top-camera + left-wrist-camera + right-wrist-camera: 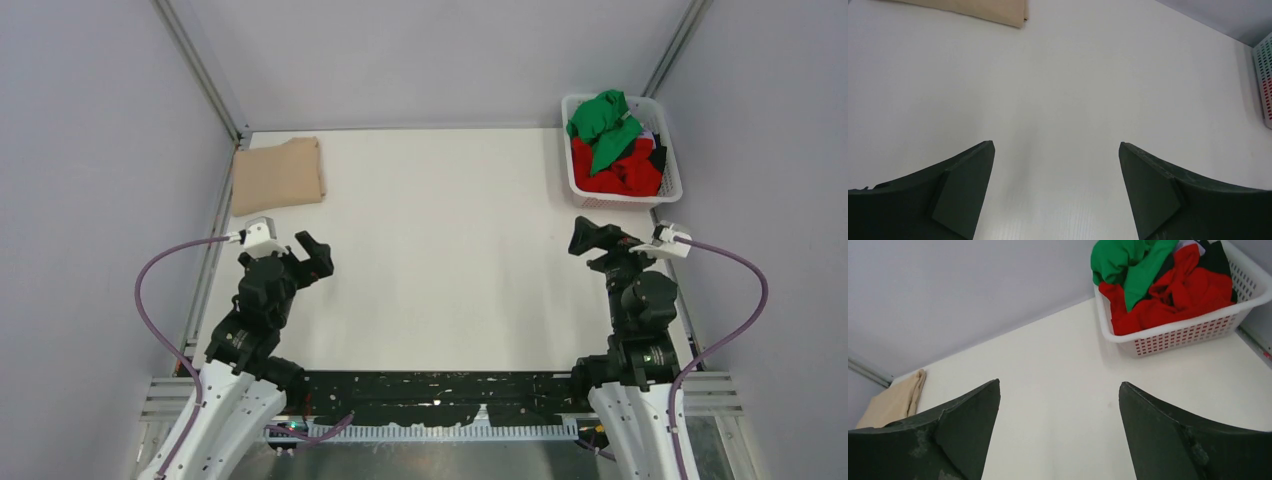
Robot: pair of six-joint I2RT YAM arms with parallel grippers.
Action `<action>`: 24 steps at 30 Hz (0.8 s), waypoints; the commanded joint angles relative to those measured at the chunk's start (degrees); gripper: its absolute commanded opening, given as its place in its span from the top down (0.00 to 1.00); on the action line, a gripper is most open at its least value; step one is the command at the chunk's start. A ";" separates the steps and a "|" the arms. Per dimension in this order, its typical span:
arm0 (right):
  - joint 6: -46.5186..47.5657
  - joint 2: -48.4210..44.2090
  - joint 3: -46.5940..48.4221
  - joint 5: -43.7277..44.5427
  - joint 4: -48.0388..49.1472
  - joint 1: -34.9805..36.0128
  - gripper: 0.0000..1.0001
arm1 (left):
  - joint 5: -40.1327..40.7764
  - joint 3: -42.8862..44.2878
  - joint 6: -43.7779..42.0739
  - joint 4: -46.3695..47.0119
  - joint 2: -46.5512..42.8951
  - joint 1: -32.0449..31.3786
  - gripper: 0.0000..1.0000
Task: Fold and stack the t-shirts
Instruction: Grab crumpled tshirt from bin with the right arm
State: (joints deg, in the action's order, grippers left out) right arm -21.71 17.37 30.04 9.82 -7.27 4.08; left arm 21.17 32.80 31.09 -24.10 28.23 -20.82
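While both arms hang above the near part of the white table [450, 290], each gripper is spread wide and holds nothing. The left gripper [318, 256] sits near the left edge, its jaws far apart over bare tabletop and touching no cloth. The right gripper [584, 237] sits near the right edge, equally wide, also over bare tabletop, just on the near side of the white lattice basket [673, 160].

One tan t-shirt [278, 175] lies folded flat at the far left corner of the table, well apart from both grippers. The basket stands at the far right corner with the other t-shirts heaped in it, unfolded: a green t-shirt [602, 118] on top toward the far side, red cloth [622, 178] under and nearer than it, and a bit of black cloth [656, 157] against the right wall. Whether the red is one shirt or more cannot be told. Nothing lies between either gripper and the shirts.
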 commanded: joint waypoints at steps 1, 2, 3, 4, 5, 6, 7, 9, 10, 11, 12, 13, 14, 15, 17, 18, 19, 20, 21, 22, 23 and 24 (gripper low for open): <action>-0.84 3.56 2.96 1.60 -1.73 0.14 0.05 | -0.53 1.46 0.29 1.58 -0.30 0.25 0.00; -0.15 4.39 3.51 1.56 -1.14 0.14 0.05 | -0.39 1.40 0.35 1.63 -0.24 0.25 0.00; 0.82 6.51 4.76 1.83 0.13 0.16 0.05 | -0.27 1.36 0.32 1.81 -0.12 0.25 0.00; 1.16 7.71 5.46 2.24 0.80 0.15 0.05 | -0.13 1.33 0.30 1.88 0.04 0.25 0.00; 1.26 10.74 7.13 3.37 1.56 0.08 0.05 | 0.10 1.35 0.33 2.04 0.29 0.25 0.00; 0.87 14.60 8.19 4.85 1.69 0.11 0.05 | 0.18 1.45 0.46 2.27 0.53 0.25 0.00; 0.66 16.77 10.80 5.73 1.79 0.00 0.05 | 0.01 1.39 0.47 2.67 0.92 0.25 0.01; 0.72 24.43 15.38 8.14 1.92 -0.12 0.05 | -0.23 1.60 0.28 3.36 1.98 0.25 0.00; 1.57 30.31 19.02 10.62 2.22 -0.21 0.05 | -0.17 1.78 0.22 3.43 2.61 0.25 0.00; 1.97 33.50 20.99 12.00 2.28 -0.38 0.05 | -0.04 2.08 0.00 3.35 3.27 0.25 0.00; 3.44 39.41 25.23 13.98 2.26 -0.60 0.05 | 0.17 2.29 -0.04 3.37 3.90 0.25 0.00; 4.01 42.66 27.48 14.51 2.30 -1.34 0.05 | 0.24 2.32 0.06 3.53 4.42 0.25 0.00; 4.98 49.01 32.37 14.48 2.33 -1.70 0.05 | -0.04 2.32 0.07 3.79 4.99 0.25 0.00; 5.35 52.03 34.65 13.79 2.30 -2.69 0.05 | -0.37 2.28 0.03 4.21 5.39 0.25 0.01; 5.08 61.15 42.40 12.65 1.09 -4.81 0.05 | -0.78 2.33 -0.24 4.86 6.13 0.26 0.00; 5.08 67.15 47.31 11.64 0.23 -5.41 0.05 | -0.50 2.50 -0.42 4.86 6.55 0.25 0.00; 5.18 69.89 49.90 11.23 -0.03 -6.41 0.05 | 0.17 2.53 -0.54 4.78 6.75 0.25 0.00; 5.78 75.66 55.00 9.96 -0.20 -7.16 0.05 | 0.79 2.58 -0.58 4.76 6.97 0.25 0.00; 6.23 78.54 57.61 9.34 -0.38 -7.47 0.04 | 1.42 2.55 -0.66 4.75 7.13 0.25 0.01; 6.86 83.91 63.24 7.80 -1.48 -8.09 0.01 | 1.86 2.65 -0.65 4.80 7.36 0.25 0.00; 7.04 86.67 65.99 6.77 -2.16 -8.37 0.01 | 2.16 2.64 -0.78 4.92 7.53 0.25 0.00; 6.62 91.77 71.46 5.59 -3.66 -8.75 0.04 | 2.47 2.71 -0.87 5.08 7.75 0.25 0.00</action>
State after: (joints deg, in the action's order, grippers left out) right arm -16.62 98.61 88.03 18.96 -8.40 -3.16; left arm 21.32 32.82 31.03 -22.55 35.68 -20.82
